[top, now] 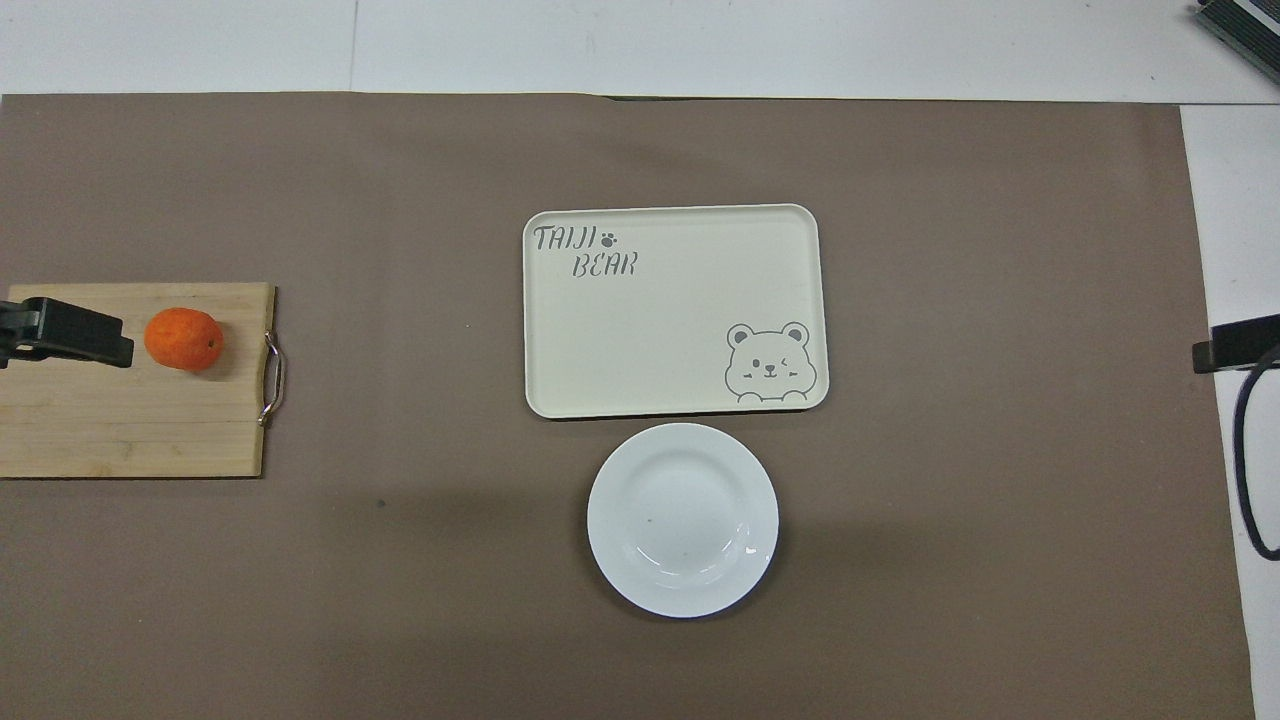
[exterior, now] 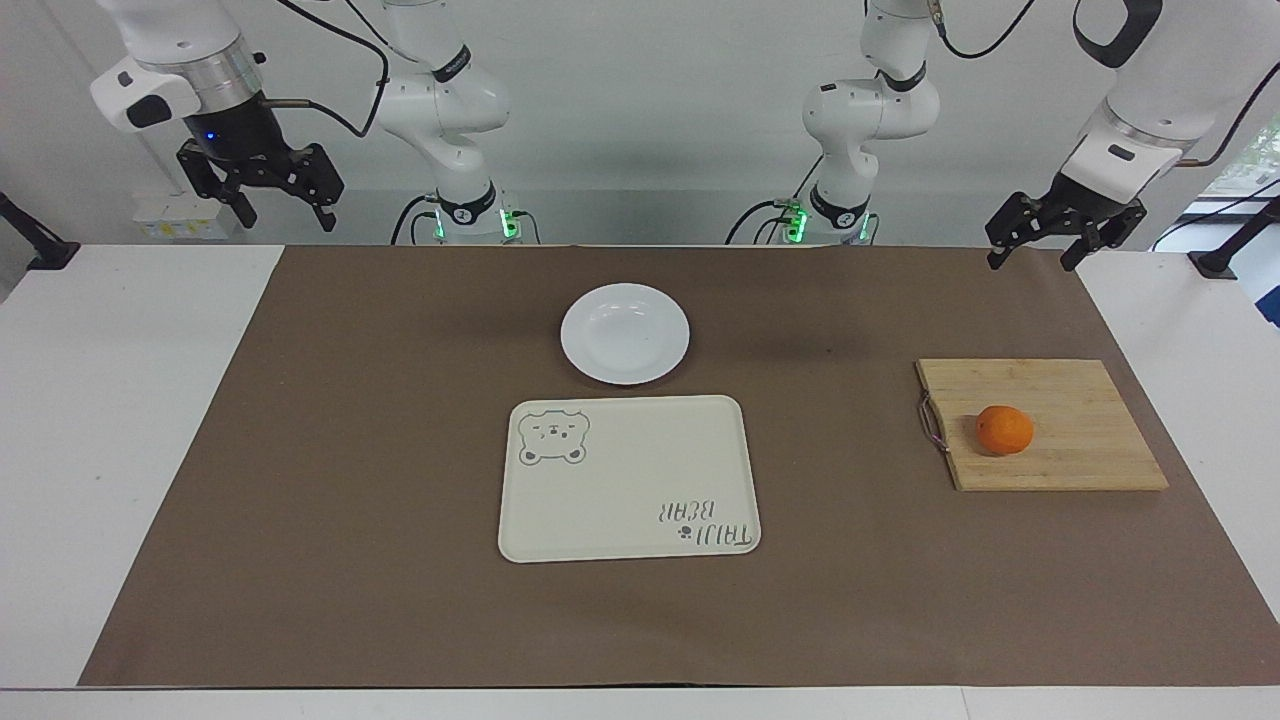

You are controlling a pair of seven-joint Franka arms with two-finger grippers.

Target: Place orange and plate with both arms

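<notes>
Left gripper and right gripper — both spread wide, empty, aloft

Bright, even, diffuse light from overhead; both views sharp, no motion blur, no visible bending of straight edges toward the frame borders. Shadows soft and short: a faint dark patch on the brown paper sheet beside the plate, a thin rim of shade along the tray edge nearer the robots, a small one under the orange on the wooden board. Mild glare on the plate's glossy rim in the overhead view, and white table margins close to washed out; green indicator lights glow at both arm bases in the facing view.
</notes>
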